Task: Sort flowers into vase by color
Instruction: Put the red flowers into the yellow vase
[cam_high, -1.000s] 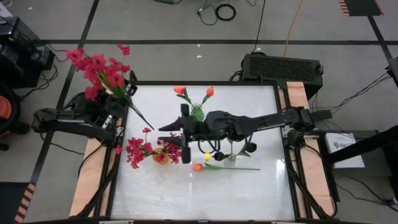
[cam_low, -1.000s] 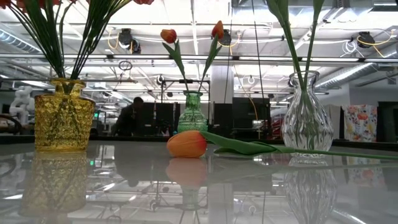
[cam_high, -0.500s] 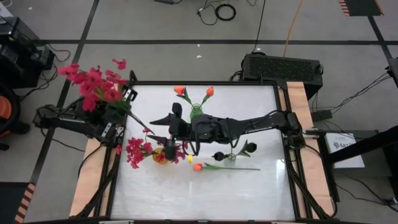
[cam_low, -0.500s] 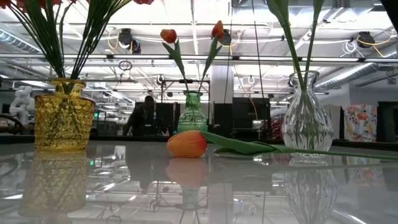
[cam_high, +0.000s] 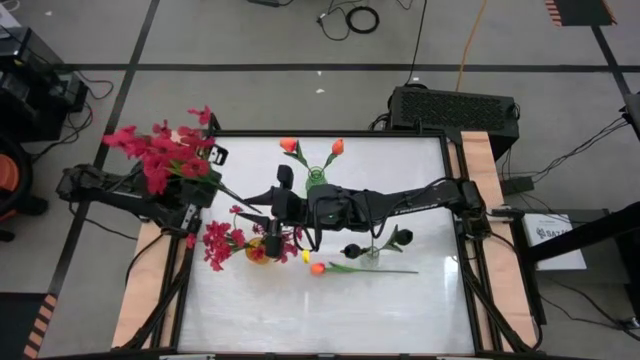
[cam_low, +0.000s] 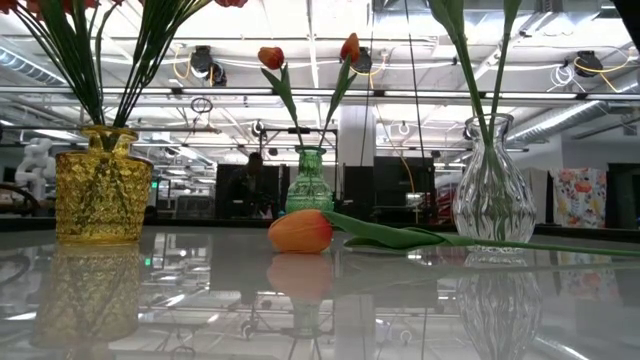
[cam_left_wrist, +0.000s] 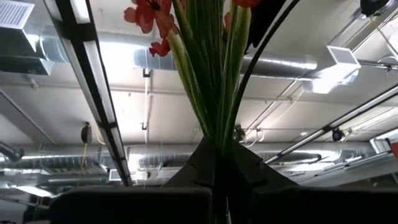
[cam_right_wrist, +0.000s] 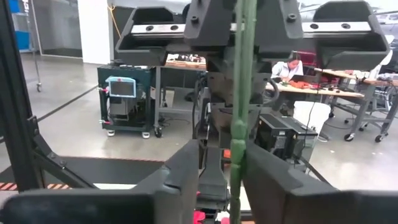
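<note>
High view: left end effector (cam_high: 190, 178) clamps crimson spray (cam_high: 160, 155), stems pointing toward table centre.

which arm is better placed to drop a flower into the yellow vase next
Right. The right gripper has its fingers open around a green stem right beside the yellow vase. The left gripper sits at the table's left edge, gripping a crimson spray, farther off.

The dark left arm's hand (cam_high: 190, 178) sits at the frame's upper left, fingers clamped together. The dark right arm stretches leftward to centre, hand (cam_high: 275, 205) partly open.
</note>
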